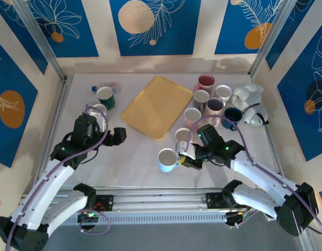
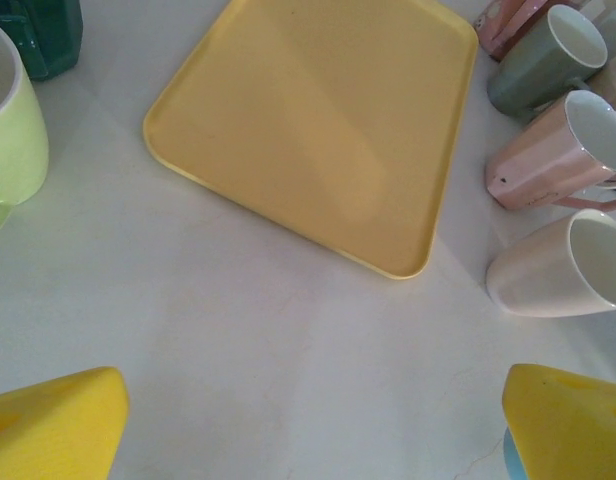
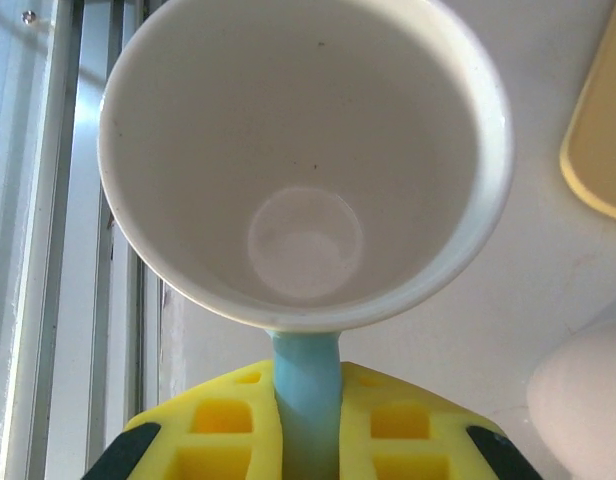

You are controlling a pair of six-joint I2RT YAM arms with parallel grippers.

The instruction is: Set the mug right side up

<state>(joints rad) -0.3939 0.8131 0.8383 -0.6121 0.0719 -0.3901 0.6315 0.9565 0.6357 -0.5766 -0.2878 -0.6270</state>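
Tray (image 1: 153,107) lies beyond our upright blue mug (image 1: 166,159); right pincer (image 1: 184,158) clamps its handle (image 3: 306,400), white mug (image 1: 183,136) just farther; left pincer (image 1: 119,135) gapes empty.

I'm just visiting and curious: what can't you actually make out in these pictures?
- Right wrist view: the mug hides its outer wall behind its rim; its handle runs off the bottom edge between the pads of the right pincer.
- Left wrist view: the pale green mug is cut by the left edge, the dark green mug by the top edge.
- Top view: the object behind the dark green mug is too small to identify.
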